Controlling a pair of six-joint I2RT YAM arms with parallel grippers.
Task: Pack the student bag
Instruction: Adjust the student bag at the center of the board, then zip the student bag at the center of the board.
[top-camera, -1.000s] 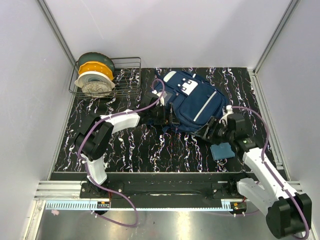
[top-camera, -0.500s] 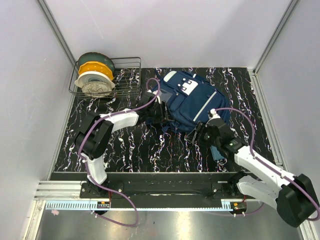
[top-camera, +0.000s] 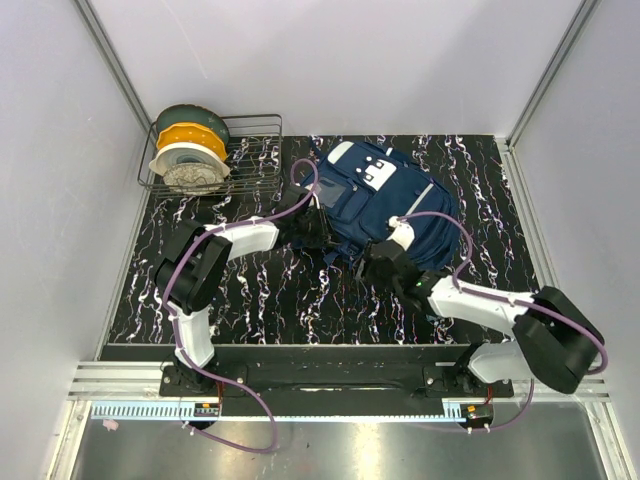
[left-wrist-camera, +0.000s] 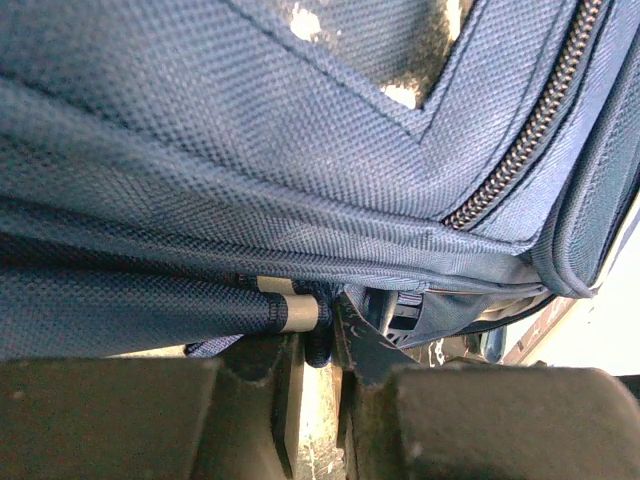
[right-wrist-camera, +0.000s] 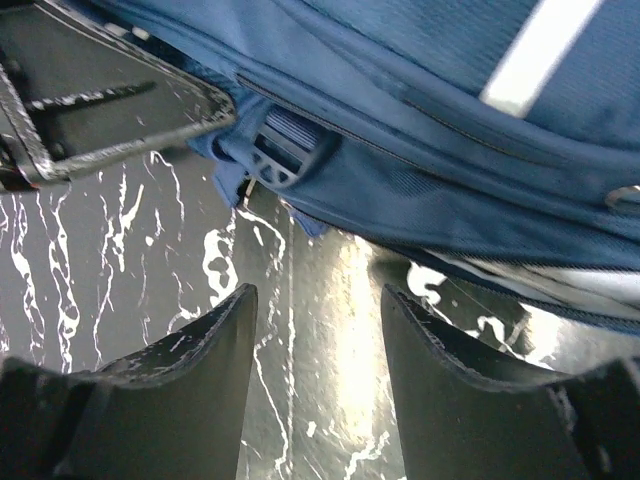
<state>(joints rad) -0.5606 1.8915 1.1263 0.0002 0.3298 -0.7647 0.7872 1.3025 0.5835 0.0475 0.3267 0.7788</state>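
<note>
The student bag (top-camera: 390, 195), navy with white stripes and patches, lies flat at the middle back of the table. My left gripper (top-camera: 322, 228) is at the bag's left near corner. In the left wrist view, that gripper (left-wrist-camera: 320, 335) is shut on a dark fold of the student bag's edge (left-wrist-camera: 318, 345), under a zip (left-wrist-camera: 520, 130). My right gripper (top-camera: 375, 262) is at the bag's near edge. In the right wrist view, it (right-wrist-camera: 318, 300) stands open over bare table, with the student bag (right-wrist-camera: 430, 120) and a blue plastic buckle (right-wrist-camera: 285, 150) just beyond its fingertips.
A wire rack (top-camera: 250, 160) with plates and bowls stands at the back left. White walls with metal posts close in the table on three sides. The left arm's purple cable (top-camera: 300, 195) loops over the bag's left side.
My left gripper has closed on the bag's edge. The right arm has swung left along the bag's near edge, from the right side of the table to its middle.
</note>
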